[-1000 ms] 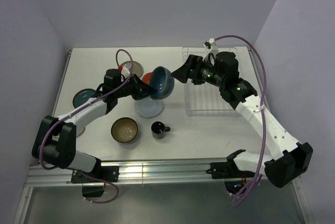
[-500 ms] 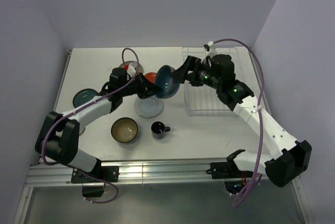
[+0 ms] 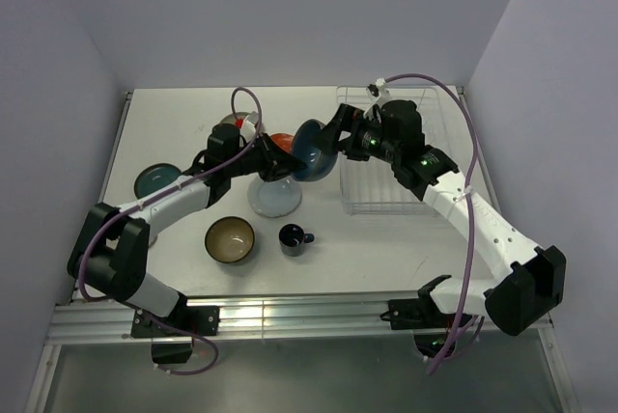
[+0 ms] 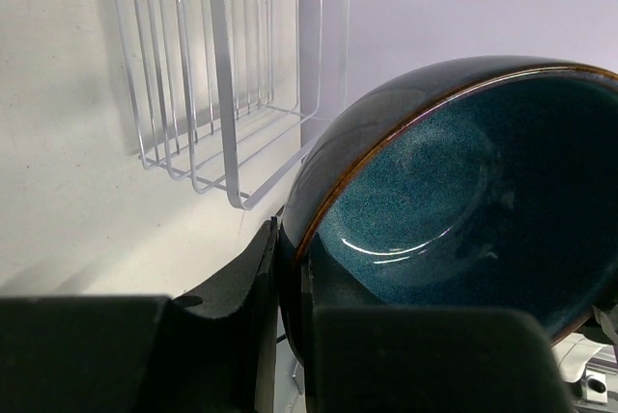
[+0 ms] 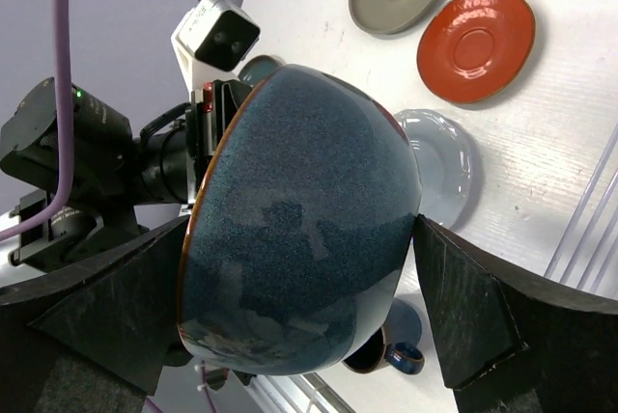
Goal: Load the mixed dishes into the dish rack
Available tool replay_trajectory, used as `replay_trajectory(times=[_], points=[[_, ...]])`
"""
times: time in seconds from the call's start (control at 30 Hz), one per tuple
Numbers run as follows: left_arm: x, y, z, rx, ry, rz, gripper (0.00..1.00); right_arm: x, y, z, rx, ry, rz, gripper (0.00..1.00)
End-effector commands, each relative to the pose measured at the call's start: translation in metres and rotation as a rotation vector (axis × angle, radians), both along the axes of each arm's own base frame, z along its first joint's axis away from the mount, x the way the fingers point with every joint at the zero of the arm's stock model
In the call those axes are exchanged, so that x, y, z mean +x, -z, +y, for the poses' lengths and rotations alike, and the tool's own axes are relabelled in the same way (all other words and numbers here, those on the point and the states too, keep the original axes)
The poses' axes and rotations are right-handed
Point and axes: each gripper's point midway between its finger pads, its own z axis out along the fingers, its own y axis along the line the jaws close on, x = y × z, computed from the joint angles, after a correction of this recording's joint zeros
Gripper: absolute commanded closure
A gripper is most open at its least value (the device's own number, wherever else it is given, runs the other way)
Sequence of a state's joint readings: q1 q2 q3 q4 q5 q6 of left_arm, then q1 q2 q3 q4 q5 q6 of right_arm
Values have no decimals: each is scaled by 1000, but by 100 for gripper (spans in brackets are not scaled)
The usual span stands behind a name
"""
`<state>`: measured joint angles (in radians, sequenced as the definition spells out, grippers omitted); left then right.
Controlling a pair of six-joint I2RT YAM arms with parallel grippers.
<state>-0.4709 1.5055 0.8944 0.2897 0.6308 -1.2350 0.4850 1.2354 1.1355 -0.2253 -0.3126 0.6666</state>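
From above, a handover is under way. The left gripper (image 3: 278, 164) pinches the teal-blue bowl (image 3: 311, 149) by its rim, lifted over the table (image 3: 174, 114) just left of the dish rack (image 3: 391, 196). Both arms reach toward mid-table, where the right gripper (image 3: 335, 136) meets the bowl.

Left wrist view: the jaws are narrow and clamped on the rim, with the bowl's hollow facing the camera.

Right wrist view: the fingers are spread wide on either side of the bowl's outside, seemingly not yet touching. Next, the right should close before the left lets go.

Inspection finding: a white table (image 3: 386, 239) is sitting between pale lilac walls (image 3: 290, 17); a metal rail (image 3: 290, 316) is running along its near edge.
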Motion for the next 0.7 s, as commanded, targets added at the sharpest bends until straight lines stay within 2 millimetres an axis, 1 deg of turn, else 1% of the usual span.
replay_trajectory(times=[0.0, 0.23, 0.4, 0.47, 0.63, 0.67], points=[[7, -72, -12, -142, 35, -183, 100, -2, -9, 8, 45, -18, -21, 0], [16, -85, -17, -181, 36, -199, 100, -2, -4, 10, 65, -7, 21, 0], [21, -96, -22, -210, 45, -192, 100, 9, 2, 2, 28, 70, 51, 0], [23, -98, -23, -212, 48, -192, 100, 10, 2, 4, 34, 70, 69, 0], [26, -96, -26, -212, 56, -180, 100, 9, -7, 12, 58, 31, 68, 0], [26, -93, -26, -210, 55, -173, 100, 10, -9, 13, 58, 26, 65, 0]])
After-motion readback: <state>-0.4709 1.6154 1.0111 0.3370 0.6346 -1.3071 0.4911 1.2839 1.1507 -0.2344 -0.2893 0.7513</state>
